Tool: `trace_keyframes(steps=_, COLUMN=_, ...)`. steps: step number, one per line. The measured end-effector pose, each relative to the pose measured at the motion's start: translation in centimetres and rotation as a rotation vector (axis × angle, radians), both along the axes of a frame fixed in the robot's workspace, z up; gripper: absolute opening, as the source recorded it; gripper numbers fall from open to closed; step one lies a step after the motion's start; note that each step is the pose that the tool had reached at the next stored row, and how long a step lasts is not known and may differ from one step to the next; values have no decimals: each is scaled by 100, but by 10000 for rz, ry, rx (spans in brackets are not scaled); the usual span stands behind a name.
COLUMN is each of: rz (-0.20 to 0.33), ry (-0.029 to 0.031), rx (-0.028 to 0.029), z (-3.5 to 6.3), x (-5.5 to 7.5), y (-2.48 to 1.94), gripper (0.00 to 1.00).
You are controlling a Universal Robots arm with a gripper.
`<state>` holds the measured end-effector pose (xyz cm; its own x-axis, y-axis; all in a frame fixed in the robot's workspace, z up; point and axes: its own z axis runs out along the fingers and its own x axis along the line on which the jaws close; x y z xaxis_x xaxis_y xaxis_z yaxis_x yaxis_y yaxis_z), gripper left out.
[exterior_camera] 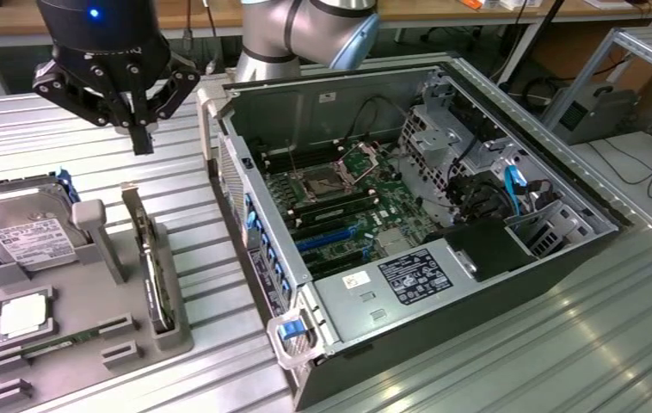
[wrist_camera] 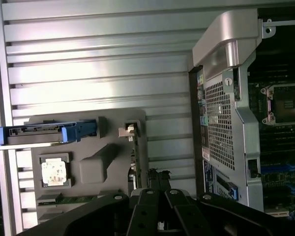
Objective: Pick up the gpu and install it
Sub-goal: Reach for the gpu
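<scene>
The gpu (exterior_camera: 150,258) stands on its long edge in a slot of the grey holder (exterior_camera: 171,340), a thin dark card with a silver bracket at its far end. My gripper (exterior_camera: 140,144) hangs in the air above and just beyond that far end, fingers shut with nothing between them. In the wrist view the gpu (wrist_camera: 134,162) shows edge-on with its bracket (wrist_camera: 129,131), and my gripper (wrist_camera: 157,176) sits beside its edge. The open computer case (exterior_camera: 556,185) lies at the exterior view's right, with the motherboard (exterior_camera: 349,206) exposed.
On the holder are a silver hard drive (exterior_camera: 22,231) in a blue carrier (wrist_camera: 49,132), a processor (exterior_camera: 22,317) and a green memory stick (exterior_camera: 64,341). The case's rear wall (wrist_camera: 225,118) rises close beside the holder. Everything rests on a ribbed metal table (exterior_camera: 556,344).
</scene>
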<state>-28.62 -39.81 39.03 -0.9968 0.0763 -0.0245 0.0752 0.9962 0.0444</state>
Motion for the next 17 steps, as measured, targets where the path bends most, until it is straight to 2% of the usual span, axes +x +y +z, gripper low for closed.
trace_keyframes(steps=17, rz=1, ry=1, rx=0, z=-12, x=-239, y=4, gripper=11)
